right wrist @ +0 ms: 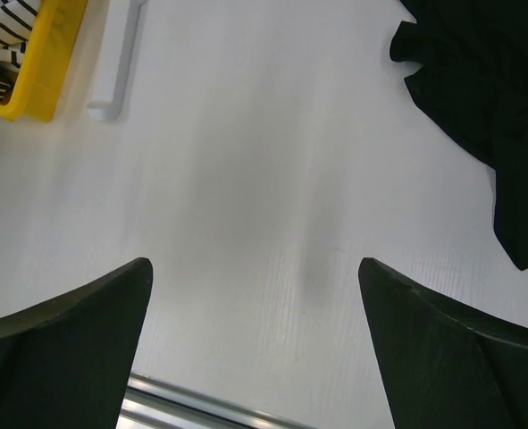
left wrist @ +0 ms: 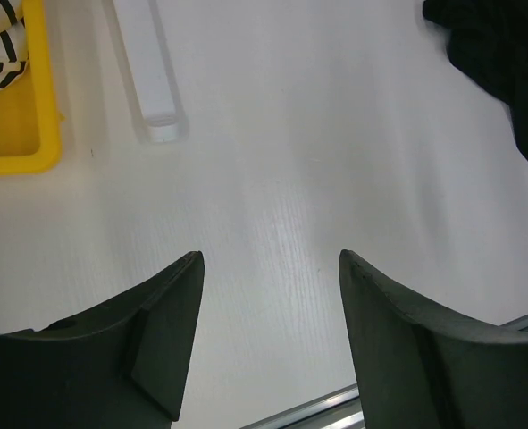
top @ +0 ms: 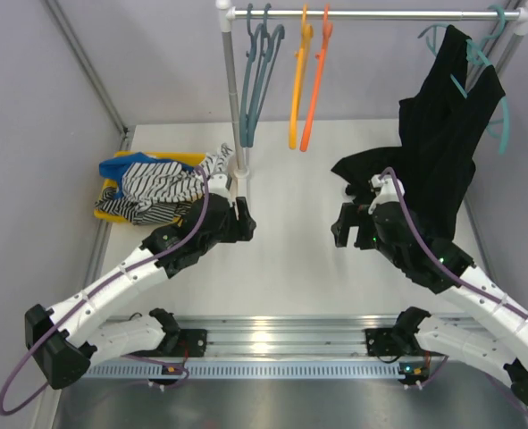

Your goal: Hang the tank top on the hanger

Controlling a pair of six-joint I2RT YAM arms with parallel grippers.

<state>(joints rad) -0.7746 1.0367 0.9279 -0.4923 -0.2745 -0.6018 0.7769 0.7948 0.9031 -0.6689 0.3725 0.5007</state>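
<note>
Yellow tray (top: 110,198) sits left of the left gripper (top: 244,220), holding a heap: blue cloth (top: 121,166), bold-striped garment (top: 152,183), tank top (top: 215,164). The tank top is the fine-striped piece along the heap's front, just up-left of that gripper, untouched. Left gripper fingers spread, nothing between them, above bare table (top: 290,259). Rack post (top: 233,89) just behind it. Red-orange hanger (top: 315,89) hangs bare on the rail (top: 380,13), up between both grippers, next to a yellow-orange hanger (top: 297,89); teal hangers (top: 255,89) left of those. Right gripper (top: 344,225) spread too, empty. Black garment (top: 442,134) hangs just right of it, hem on the table
</note>
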